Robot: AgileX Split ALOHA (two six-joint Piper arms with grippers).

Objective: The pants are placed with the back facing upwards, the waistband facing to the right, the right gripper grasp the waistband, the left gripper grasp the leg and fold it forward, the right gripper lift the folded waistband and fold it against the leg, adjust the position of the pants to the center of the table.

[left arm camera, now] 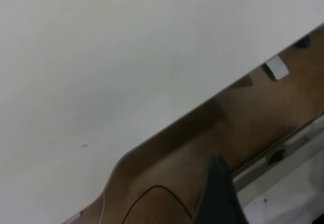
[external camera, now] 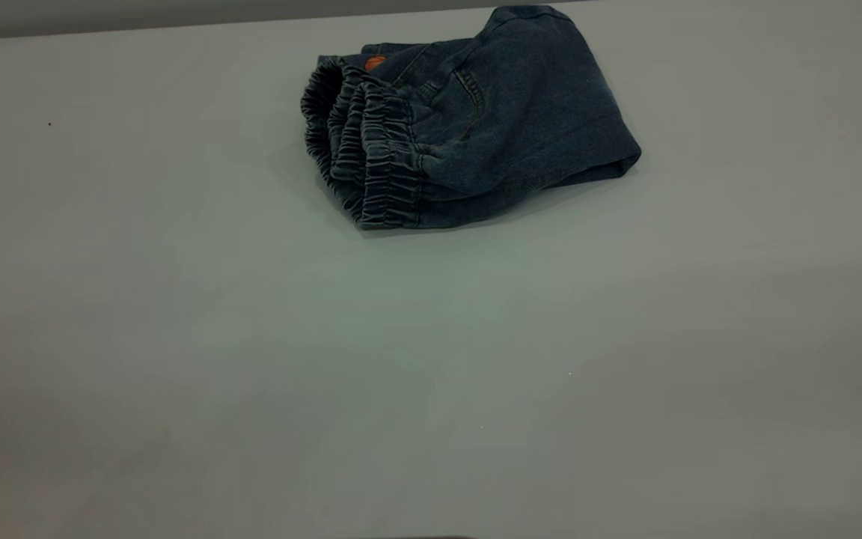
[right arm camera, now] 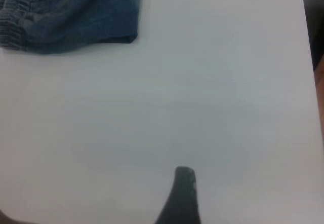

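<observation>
The pants [external camera: 506,105] lie folded into a compact bundle at the far middle of the table [external camera: 401,374], a little to the right. The ruched waistband [external camera: 360,150] is doubled over and faces left and front. Of the printed leg, only a small orange patch [external camera: 375,63] peeks out at the bundle's far edge. Neither gripper appears in the exterior view. In the right wrist view the pants [right arm camera: 76,16] and waistband [right arm camera: 15,21] lie well away from my right gripper [right arm camera: 182,198], which hangs over bare table. My left gripper [left arm camera: 217,198] is beyond the table's edge, away from the pants.
The table's edge [left arm camera: 202,107] runs across the left wrist view, with brown floor [left arm camera: 263,107] and a cable [left arm camera: 152,188] beyond it. The table's right edge [right arm camera: 306,57] shows in the right wrist view. A grey wall strip [external camera: 176,15] runs behind the table.
</observation>
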